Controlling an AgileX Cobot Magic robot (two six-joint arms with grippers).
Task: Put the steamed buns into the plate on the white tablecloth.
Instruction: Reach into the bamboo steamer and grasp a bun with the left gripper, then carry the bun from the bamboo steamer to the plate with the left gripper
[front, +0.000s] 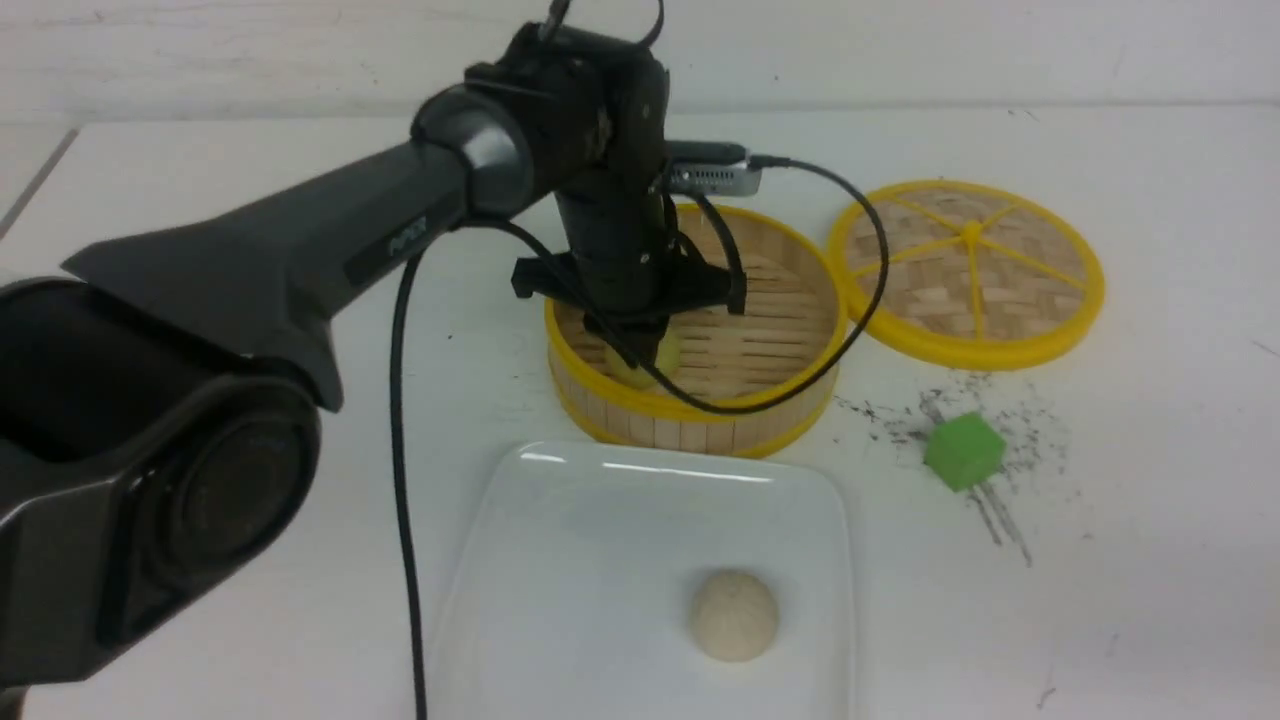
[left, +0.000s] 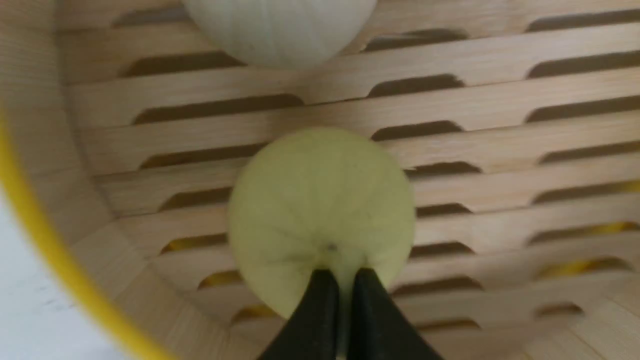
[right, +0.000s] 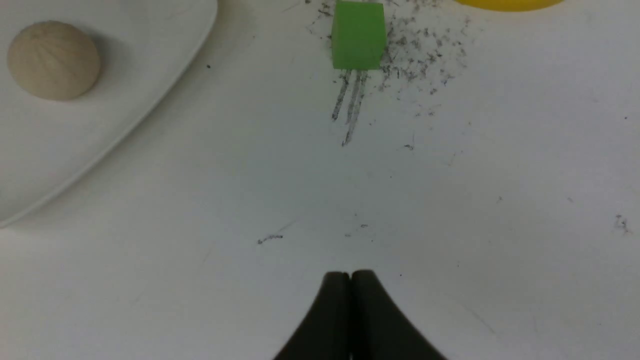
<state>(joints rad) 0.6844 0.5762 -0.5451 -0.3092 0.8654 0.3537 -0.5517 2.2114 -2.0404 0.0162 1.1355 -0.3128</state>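
on your far left the left arm (front: 250, 260) slants across the white tablecloth (front: 1150, 500) and drops its wrist straight down into the bamboo steamer (front: 700, 420), since the buns not yet moved sit there. the left gripper (left: 341, 295) hangs over the near edge of the pale yellow bun (left: 320, 210), which rests on the slatted floor close to the steamer's wall. its jaws are pressed together with only a sliver between them, so read the claw as clenched. you can tell from the wrist view that it has nipped the bun's pleated top. an off-white bun (left: 280, 30) lies just beyond on the same slats, apart from the yellow one. nearer you, in front of the steamer, the plate (front: 560, 560) lies flat with one beige bun (front: 733, 615) on its right half. that looks like a third of the job done, with bare plate to the left for the other two. to the right, the woven lid (front: 968, 270) lies flat just beside the steamer, set aside so the basket stays open from above. the green cube (front: 963, 450) sits among dark scuffs in front of the lid and is no part of your task. furthest right, the right gripper (right: 350, 282) is clenched on nothing above bare cloth, probably parked clear of the plate so it doesn't crowd the left arm. a bun this smooth and round may slip from a shallow pinch, so check the hold as you lift.
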